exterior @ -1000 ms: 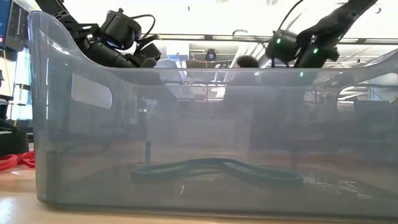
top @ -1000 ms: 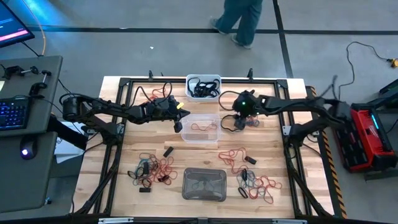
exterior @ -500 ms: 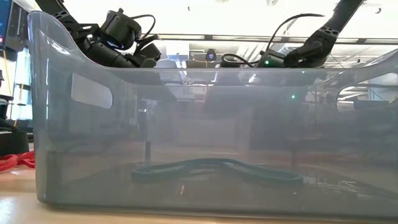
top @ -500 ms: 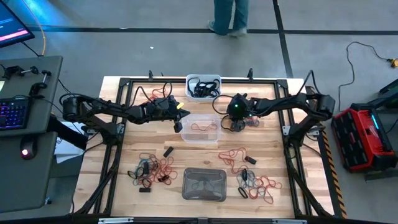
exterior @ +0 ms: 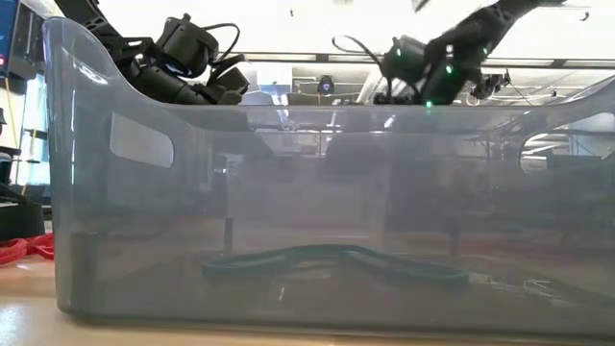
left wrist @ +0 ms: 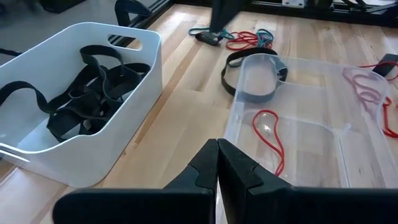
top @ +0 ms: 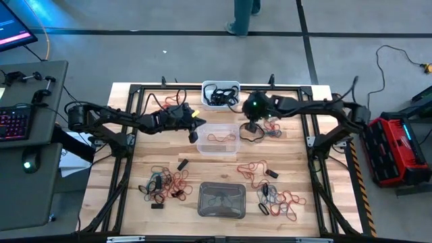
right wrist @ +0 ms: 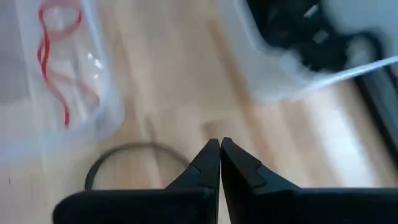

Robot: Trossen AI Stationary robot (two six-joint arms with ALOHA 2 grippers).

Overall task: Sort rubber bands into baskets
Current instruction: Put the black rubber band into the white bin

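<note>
A: bands status?
B: black loops piled in the white basket (top: 221, 93) at the table's far edge. One red band (left wrist: 268, 138) in the clear basket (top: 218, 138) mid-table. Teal band (exterior: 336, 259) in the grey basket (top: 222, 200) near the front edge. Red/black clusters loose on the wood either side of it.
A: arms?
B: right gripper (right wrist: 219, 153) hangs over the wood between white and clear baskets, fingers pressed together, a black band (right wrist: 124, 158) lying below it. Left gripper (left wrist: 217, 155) just beside the clear basket's left rim, fingers together, empty.
</note>
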